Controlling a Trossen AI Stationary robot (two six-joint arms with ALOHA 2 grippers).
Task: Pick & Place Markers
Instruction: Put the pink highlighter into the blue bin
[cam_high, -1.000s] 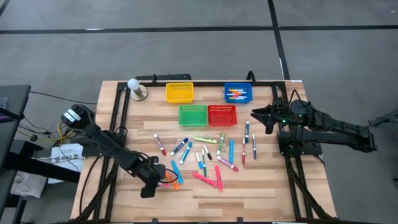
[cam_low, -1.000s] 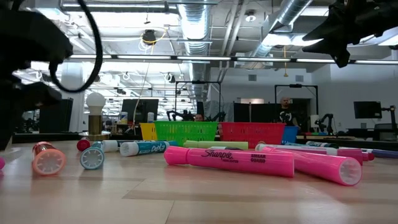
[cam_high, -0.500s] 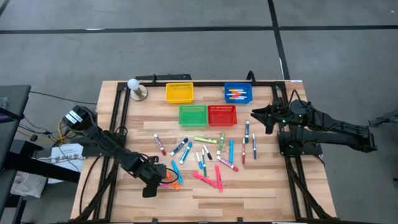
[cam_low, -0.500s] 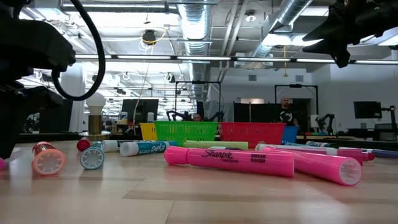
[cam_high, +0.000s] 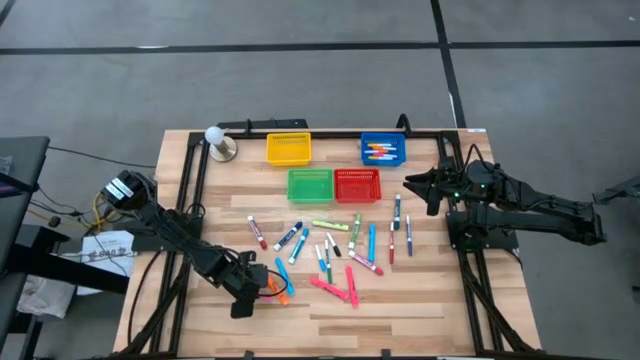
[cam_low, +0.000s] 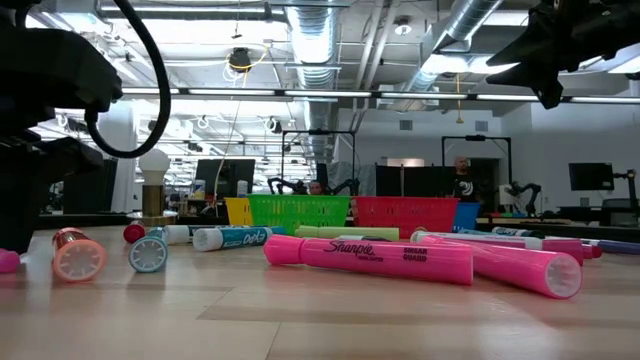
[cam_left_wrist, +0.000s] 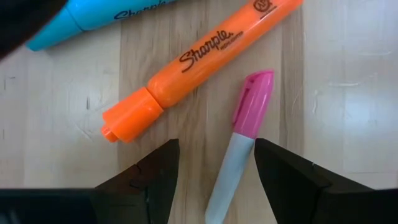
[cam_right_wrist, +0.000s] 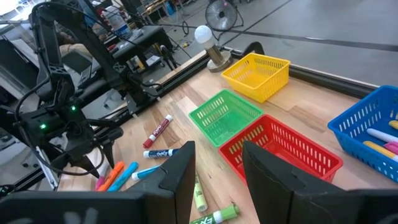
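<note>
Many markers (cam_high: 330, 250) lie scattered flat on the middle of the wooden table. Near the front left my left gripper (cam_high: 260, 291) points steeply down, open. Its two fingers stand on either side of a grey marker with a pink cap (cam_left_wrist: 241, 140) and do not touch it. An orange highlighter (cam_left_wrist: 199, 62) and a blue marker (cam_left_wrist: 93, 15) lie just beyond. My right gripper (cam_high: 410, 184) hangs open above the table's right side, with nothing between its fingers (cam_right_wrist: 217, 152).
At the back stand four mesh baskets: yellow (cam_high: 288, 149), blue (cam_high: 383, 141) with a few markers inside, green (cam_high: 310, 185) and red (cam_high: 357, 185). A white bulb on a round base (cam_high: 216, 140) stands at the far left corner. Black rails run along the table's sides.
</note>
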